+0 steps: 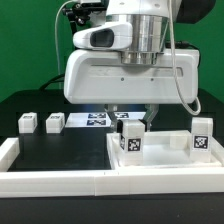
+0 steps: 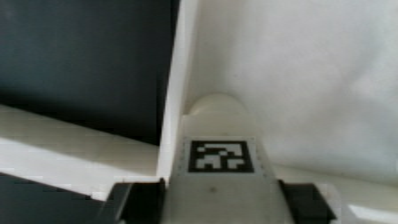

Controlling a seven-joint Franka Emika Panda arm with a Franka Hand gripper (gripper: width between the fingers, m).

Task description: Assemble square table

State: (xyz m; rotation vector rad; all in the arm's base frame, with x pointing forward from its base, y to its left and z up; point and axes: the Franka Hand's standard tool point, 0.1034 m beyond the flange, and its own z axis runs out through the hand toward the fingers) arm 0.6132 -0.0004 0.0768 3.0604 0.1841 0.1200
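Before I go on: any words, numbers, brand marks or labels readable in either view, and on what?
Readable words, numbers, brands: none in either view.
On the tagged white part in the gripper: black-and-white marker pattern, no text.
On the marker board: tag patterns, too small to make out.
On the tagged leg at the exterior view's right: pattern only, blurred.

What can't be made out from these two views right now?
Exterior view: marker board partly hidden behind the arm.
Exterior view: slab cut off by this view's right edge.
Exterior view: tags on the two legs at its left, too small to read.
Wrist view: gripped leg, lower end hidden under its tagged top.
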